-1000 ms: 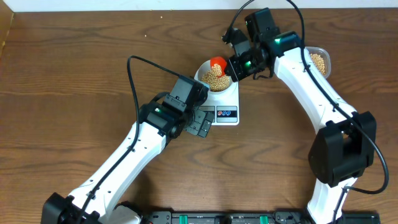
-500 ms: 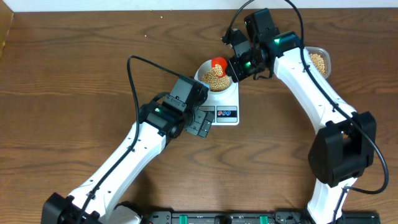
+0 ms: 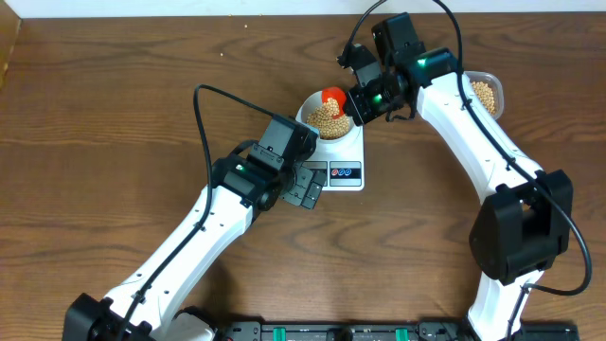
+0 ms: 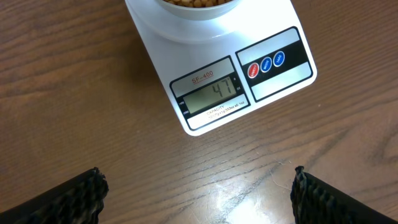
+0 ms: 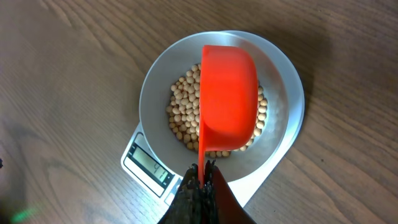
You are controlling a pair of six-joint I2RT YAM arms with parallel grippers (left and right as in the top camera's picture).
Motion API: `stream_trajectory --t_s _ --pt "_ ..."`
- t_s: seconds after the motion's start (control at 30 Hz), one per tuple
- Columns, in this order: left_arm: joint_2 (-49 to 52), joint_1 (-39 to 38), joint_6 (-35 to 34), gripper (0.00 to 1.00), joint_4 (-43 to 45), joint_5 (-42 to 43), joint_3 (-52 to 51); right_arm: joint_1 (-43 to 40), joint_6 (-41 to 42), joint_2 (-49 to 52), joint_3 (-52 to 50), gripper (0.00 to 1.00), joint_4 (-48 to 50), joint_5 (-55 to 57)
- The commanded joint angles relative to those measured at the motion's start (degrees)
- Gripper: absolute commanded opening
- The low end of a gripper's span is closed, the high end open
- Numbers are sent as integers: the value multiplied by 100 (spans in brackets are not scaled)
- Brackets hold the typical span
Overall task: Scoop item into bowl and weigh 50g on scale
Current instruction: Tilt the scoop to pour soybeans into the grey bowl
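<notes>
1. The digital kitchen scale (image 3: 346,163) is the landmark. The small white bowl (image 5: 278,76) stands on its platform with a heap of soybeans (image 5: 183,109) in it.
2. The scale's display (image 4: 213,92) reads 47. I judge the weighing nearly done, a touch short of the target.
3. The right gripper (image 5: 202,177) is clamped tight on the thin handle of the orange scoop (image 5: 229,96). The scoop hangs above the scale, directly over the bowl. Its outer shell faces the wrist camera, so I cannot tell whether any beans are left inside.
4. The left gripper (image 3: 305,188) hovers just beside the scale's display edge. Its jaws are spread wide and hold nothing, and its camera looks at the readout.
5. The clear plastic tub (image 3: 496,80) holding the spare beans lies well apart from the scale, on the robot's right.
6. Only a small top-up seems left. It probably calls for a few beans at a time, since a full tip could overshoot.
</notes>
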Motion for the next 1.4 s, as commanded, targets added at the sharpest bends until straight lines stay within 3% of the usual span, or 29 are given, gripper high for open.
stream_trajectory --t_s 0.0,0.9,1.37 --pt "46 15 -28 96 -17 -13 -35 20 -225 -199 140 1 -9 4" --pt "46 15 -28 96 -17 -13 -35 17 -435 -199 140 1 -50 105" --pt "46 15 -28 96 -17 -13 -35 20 -946 -219 140 1 -42 87"
